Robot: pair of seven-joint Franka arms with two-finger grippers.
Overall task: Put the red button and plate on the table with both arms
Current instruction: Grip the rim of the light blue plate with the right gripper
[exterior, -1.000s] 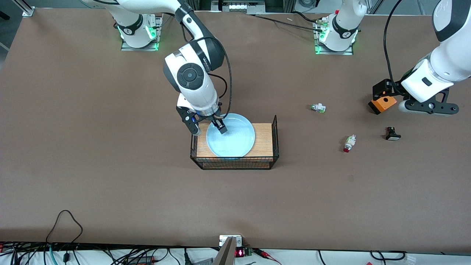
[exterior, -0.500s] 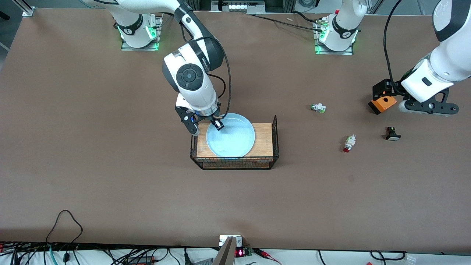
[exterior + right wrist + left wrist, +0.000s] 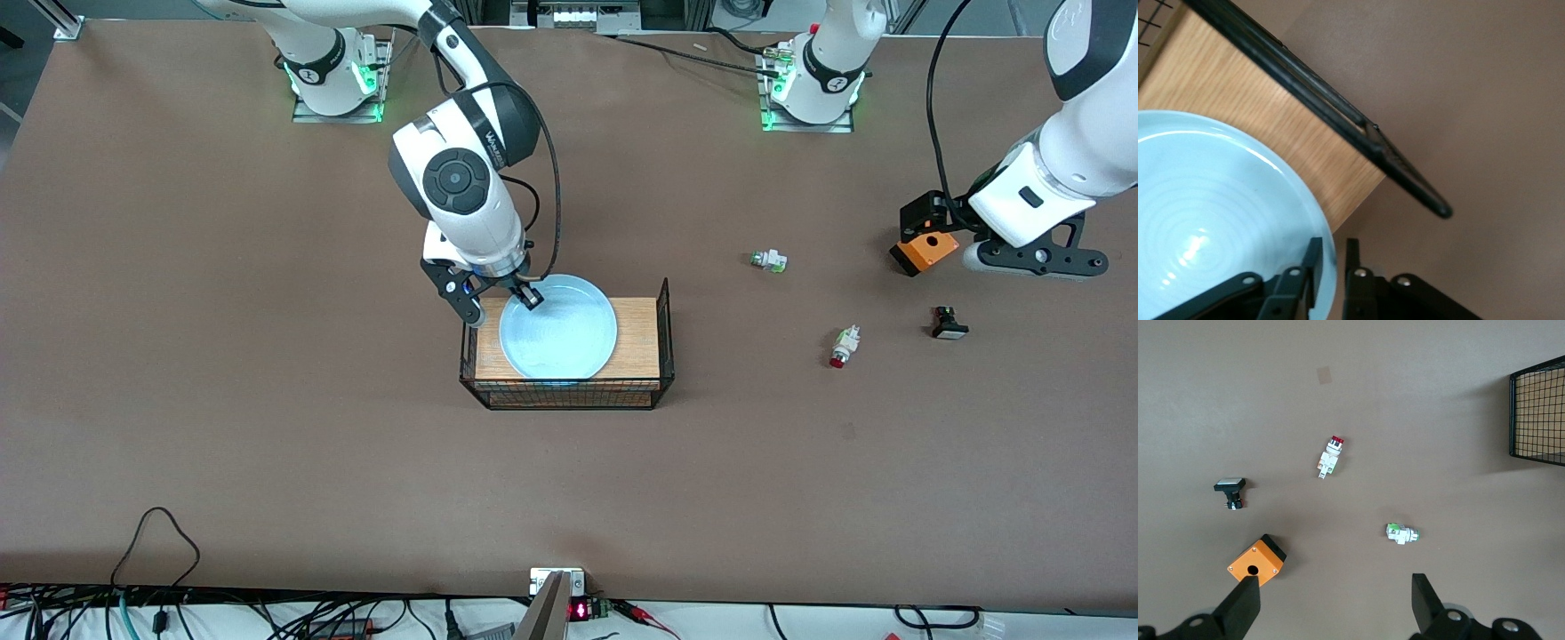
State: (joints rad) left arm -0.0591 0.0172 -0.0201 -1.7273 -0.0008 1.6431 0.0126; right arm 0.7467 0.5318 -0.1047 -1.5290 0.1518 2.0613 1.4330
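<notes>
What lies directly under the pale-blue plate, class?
The plate rests on the wooden top of a black wire rack. The wood beneath it is covered. The right pincer is closing on its rim.

White arm shells (image 3: 462, 191) with black joints are seen. Black cabling (image 3: 933, 107) is routed along them. Bases (image 3: 336, 84) are lit green.

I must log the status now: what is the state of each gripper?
Left gripper: open, holding nothing, waiting over the table.
Right gripper: closing on the plate rim, on the rack.
</notes>
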